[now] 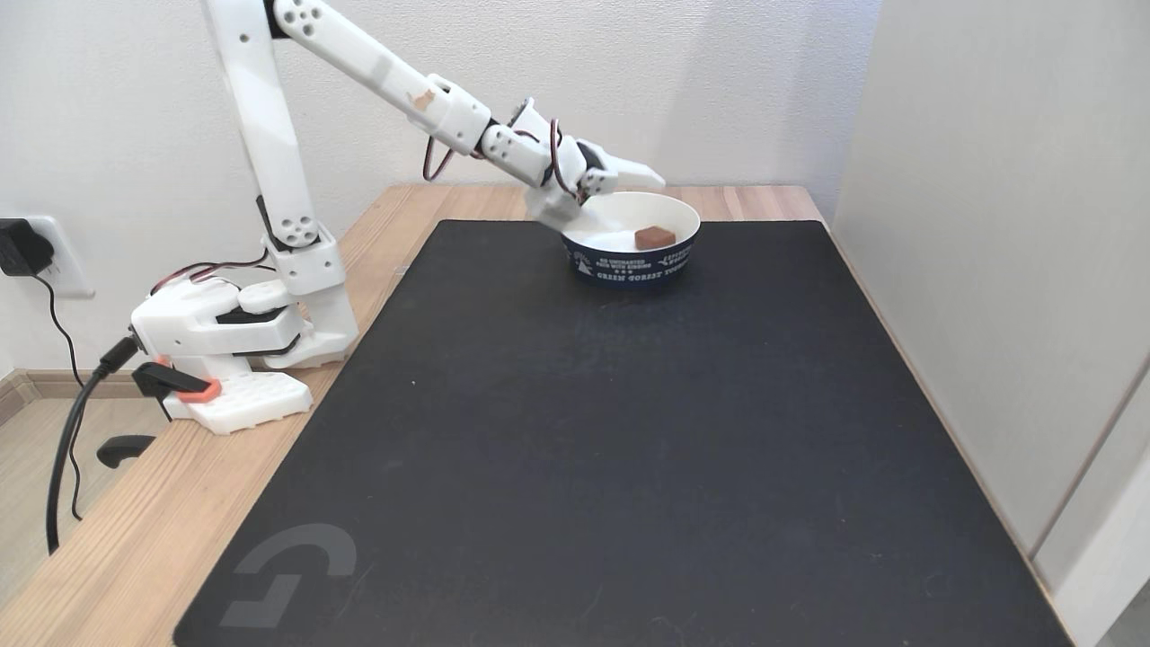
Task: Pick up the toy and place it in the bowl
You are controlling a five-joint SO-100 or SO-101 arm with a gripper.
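The toy [654,236], a small reddish-brown block, lies inside the bowl [633,266] on its white bottom, toward the front right. The bowl is navy outside with white lettering and stands at the far edge of the black mat. My white gripper [629,203] reaches over the bowl's left rim from the upper left. It is open: the upper finger points out above the bowl, and the lower one dips toward the left inner wall. Nothing is between the fingers, and the toy sits just right of and below them, apart from both.
A large black mat [575,431] covers most of the wooden table [377,225]. The arm's base [225,350] is clamped at the table's left edge, with cables and a wall plug [22,252] beside it. A pale panel [1006,270] bounds the right side.
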